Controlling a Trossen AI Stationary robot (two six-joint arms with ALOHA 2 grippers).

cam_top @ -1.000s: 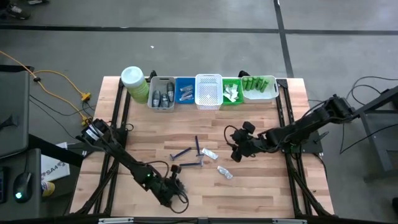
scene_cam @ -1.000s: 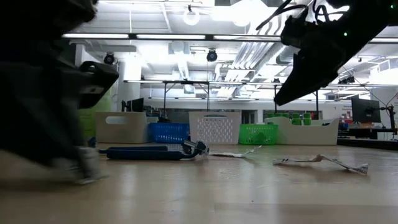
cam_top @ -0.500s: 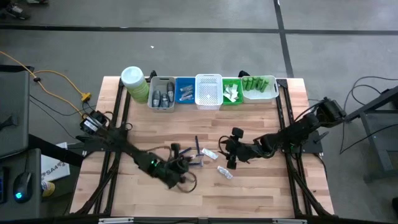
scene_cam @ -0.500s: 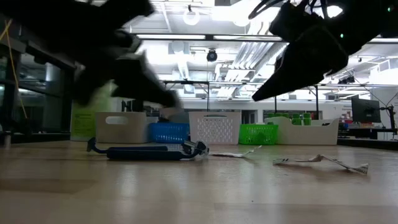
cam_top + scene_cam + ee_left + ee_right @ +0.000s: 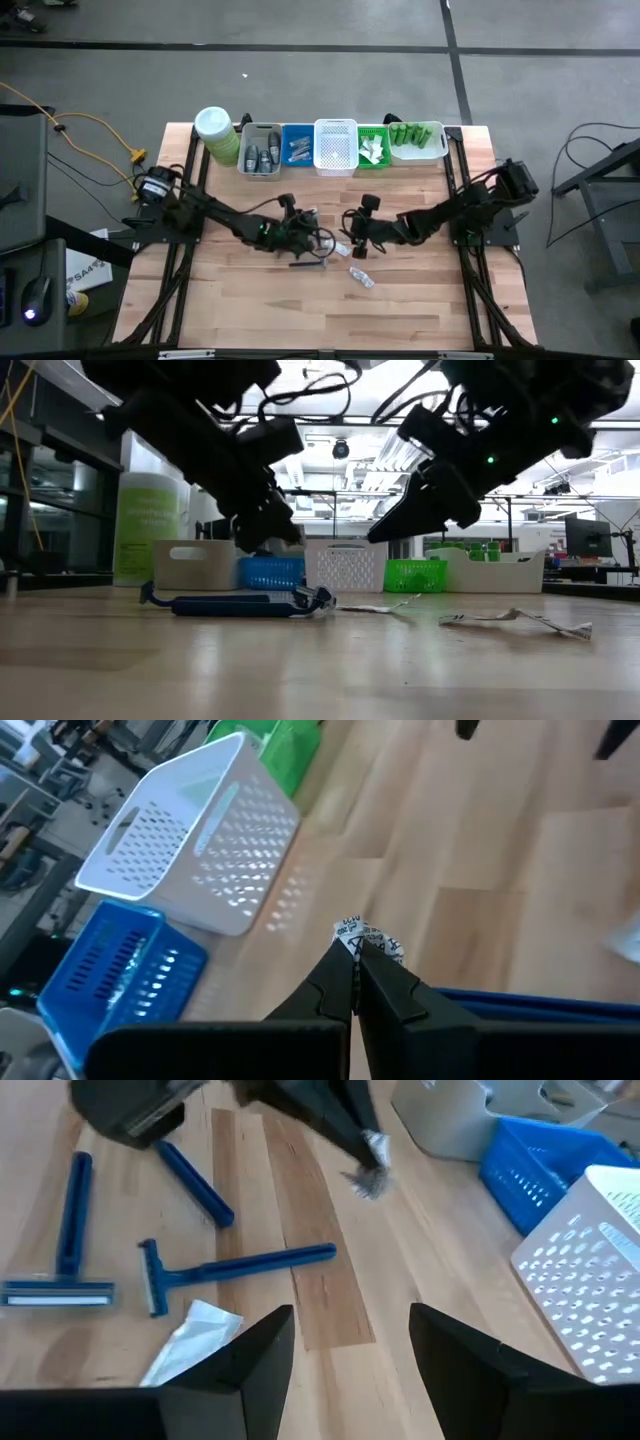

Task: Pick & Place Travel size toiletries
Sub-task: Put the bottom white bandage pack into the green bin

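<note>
One sachet: small crinkled sachet (image 5: 367, 937) pinched between closed left gripper (image 5: 355, 970) tips, lifted off table.
Right gripper (image 5: 350, 1342): jaws apart, empty, hovering near razors (image 5: 235, 1267).
Advice: carry level to white basket (image 5: 195, 845); release low.

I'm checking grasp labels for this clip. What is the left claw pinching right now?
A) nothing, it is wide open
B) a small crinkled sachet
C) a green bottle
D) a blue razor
B: in the left wrist view the left claw is shut on a small crinkled sachet at its tips, lifted off the table, while the blue razors lie loose on the wood.
</note>
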